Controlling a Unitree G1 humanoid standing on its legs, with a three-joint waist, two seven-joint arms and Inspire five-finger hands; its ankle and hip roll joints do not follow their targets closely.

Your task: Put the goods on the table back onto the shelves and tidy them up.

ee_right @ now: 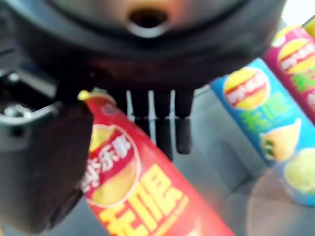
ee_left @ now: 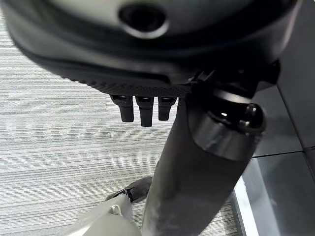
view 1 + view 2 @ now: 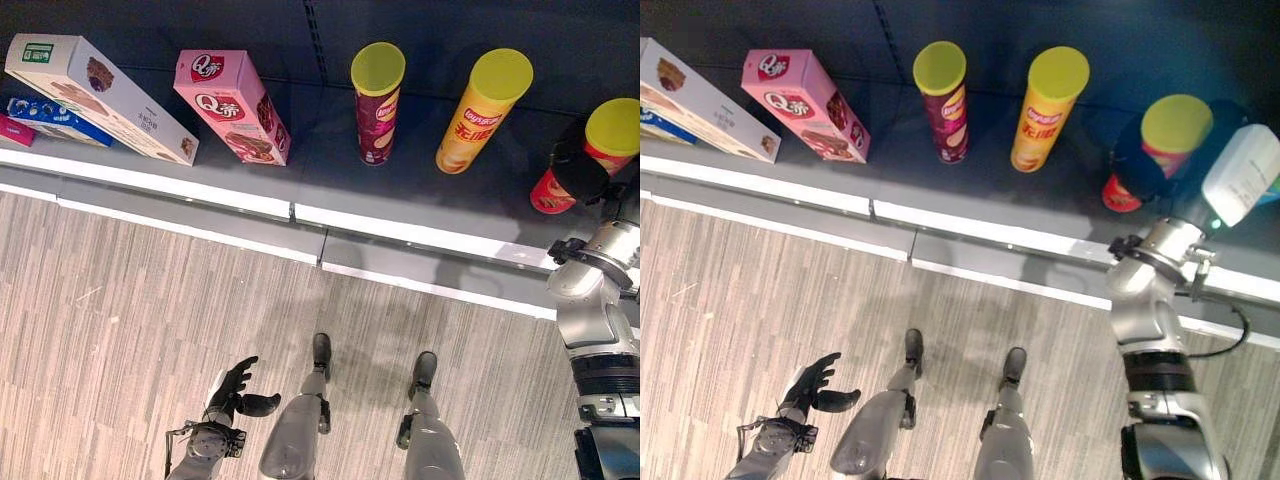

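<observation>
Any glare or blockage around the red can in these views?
Left eye view: bright glare runs along the shelf front edge, and the right robot hand hides part of the red can. Right wrist view: a pale translucent ring, perhaps flare, overlaps the blue can; the hand's dark bulk blocks the upper part.

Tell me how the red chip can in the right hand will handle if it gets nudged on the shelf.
The red chip can stands tall and narrow, so it probably tips easily. Once on its side, its round body would likely roll. The right hand is wrapped round it, so it seems stiff.
</observation>
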